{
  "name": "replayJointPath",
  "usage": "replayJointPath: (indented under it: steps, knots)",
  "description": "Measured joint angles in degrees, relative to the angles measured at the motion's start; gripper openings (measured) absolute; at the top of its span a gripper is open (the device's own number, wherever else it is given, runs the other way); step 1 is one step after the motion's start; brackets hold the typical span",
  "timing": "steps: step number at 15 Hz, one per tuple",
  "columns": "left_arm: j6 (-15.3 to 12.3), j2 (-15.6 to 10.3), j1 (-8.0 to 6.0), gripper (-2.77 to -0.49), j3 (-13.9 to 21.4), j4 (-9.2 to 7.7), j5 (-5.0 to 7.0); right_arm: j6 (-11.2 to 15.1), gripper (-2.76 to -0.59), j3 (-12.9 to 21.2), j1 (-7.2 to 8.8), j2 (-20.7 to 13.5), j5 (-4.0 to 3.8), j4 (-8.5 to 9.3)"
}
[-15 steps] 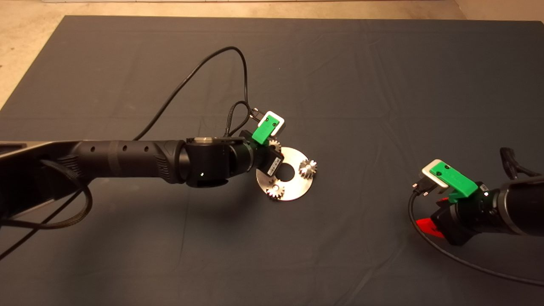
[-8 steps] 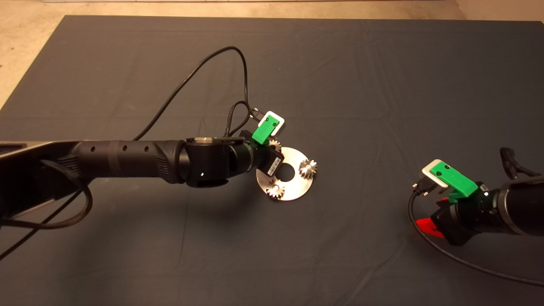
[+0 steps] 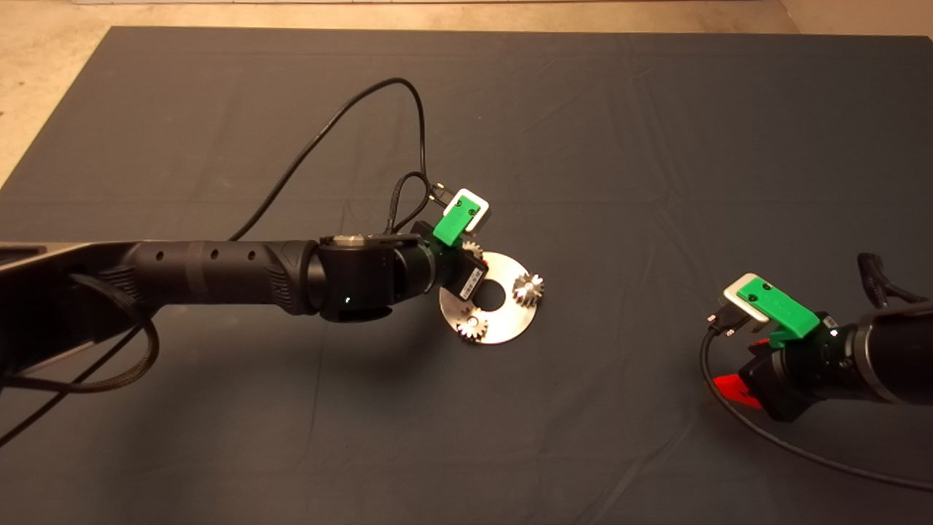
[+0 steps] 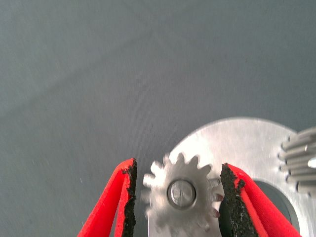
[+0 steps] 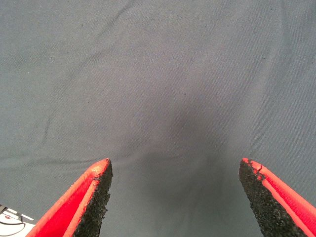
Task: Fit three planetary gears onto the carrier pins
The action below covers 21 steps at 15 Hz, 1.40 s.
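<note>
Gears now sit on all three carrier pins, so we judge the task to be at its closing step, the release of the third gear (image 4: 181, 192). In the left wrist view this gear lies flat on the metal disc (image 4: 247, 143) with its pin end (image 4: 181, 191) showing through the bore, and our left gripper (image 4: 177, 195) straddles it with fingers parted: a clear gap on one side, the other pad (image 4: 231, 197) at or just touching the teeth. The second gear (image 3: 528, 289) and the first gear (image 3: 472, 326) sit on the disc too. Next we should lift straight up without snagging the teeth. Our right gripper (image 5: 175, 197) waits open over bare mat (image 3: 656, 146), well apart. A small label on the left wrist is too small to read; no other writing shows.
</note>
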Motion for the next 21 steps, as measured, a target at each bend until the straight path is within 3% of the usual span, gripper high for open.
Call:
replayJointPath:
  steps: [7, 9, 10, 11, 12, 14, 16, 17, 18, 19, 20, 21]
  knots:
    - [0.02, -0.35, 0.02, -1.78, 0.74, 0.16, 0.01, -0.01, -1.47, 0.0, -0.12, 0.0, 0.0, 0.0]
    - [0.04, -1.19, 0.0, -1.73, 3.87, 0.16, 0.12, -0.02, -1.47, 0.0, -0.36, 0.0, -0.04, 0.0]
    - [0.02, -1.78, 0.0, -1.66, 6.09, 0.13, 0.86, -0.02, -1.47, 0.0, -0.58, 0.01, -0.01, 0.0]
    - [0.04, -2.26, -0.02, -1.64, 8.38, -0.02, 2.48, -0.02, -1.47, 0.0, -0.72, 0.17, -0.04, 0.0]
    - [0.04, -2.75, -0.33, -1.64, 10.51, -0.59, 4.99, -0.02, -1.47, 0.0, -0.78, 0.48, -0.01, 0.01]
    - [0.04, -4.13, -2.43, -1.64, 15.49, -4.58, 11.36, -0.02, -1.47, 0.0, -0.78, 2.11, -0.26, 0.01]
    - [-0.09, -5.9, -4.39, -1.64, 21.08, -8.4, 17.83, 0.33, -1.47, -0.16, -1.06, 7.28, -0.37, 0.01]
    - [-1.03, -7.45, -4.44, -1.64, 24.09, -10.17, 21.03, 1.4, -1.47, -0.38, -1.55, 11.02, -0.41, 0.04]
    - [-1.71, -9.86, -4.35, -1.64, 27.59, -11.65, 23.31, 2.63, -1.47, -1.06, -2.06, 15.6, -0.48, 0.04]
    - [-2.68, -13.14, -3.85, -1.64, 30.81, -12.16, 24.37, 3.64, -1.47, -2.37, -2.62, 21.48, -0.63, 0.04]
    - [-3.86, -16.89, -2.37, -1.64, 32.86, -12.64, 24.78, 4.96, -1.47, -4.06, -3.15, 28.18, -0.52, 0.04]
    - [-5.26, -20.41, 0.05, -1.64, 33.86, -12.94, 25.22, 6.15, -1.47, -5.94, -3.49, 34.07, -0.12, 0.04]
